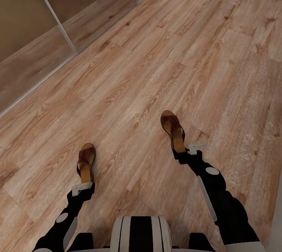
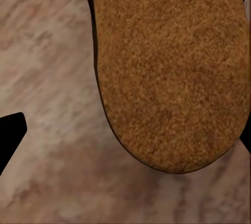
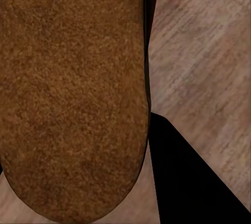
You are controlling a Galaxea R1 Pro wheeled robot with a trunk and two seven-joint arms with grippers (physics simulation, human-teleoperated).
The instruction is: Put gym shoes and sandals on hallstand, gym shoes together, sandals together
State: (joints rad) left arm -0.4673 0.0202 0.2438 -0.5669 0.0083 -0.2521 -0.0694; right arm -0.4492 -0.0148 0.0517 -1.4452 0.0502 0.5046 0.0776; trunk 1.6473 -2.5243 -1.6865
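Flat brown leather sandals: I see my left hand [image 1: 83,186] at the heel of one sandal [image 1: 85,161], my right hand [image 1: 183,153] at the heel of the other [image 1: 172,127]. I cannot tell whether either grips. Both sandals are over the light wood-plank corridor floor [image 1: 156,48].

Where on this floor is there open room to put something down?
Plenty: the floor ahead of both sandals, up to the glass wall, is bare, and so is the strip between the left sandal and right sandal. It is crowded only at each heel, where the left gripper and right gripper sit.
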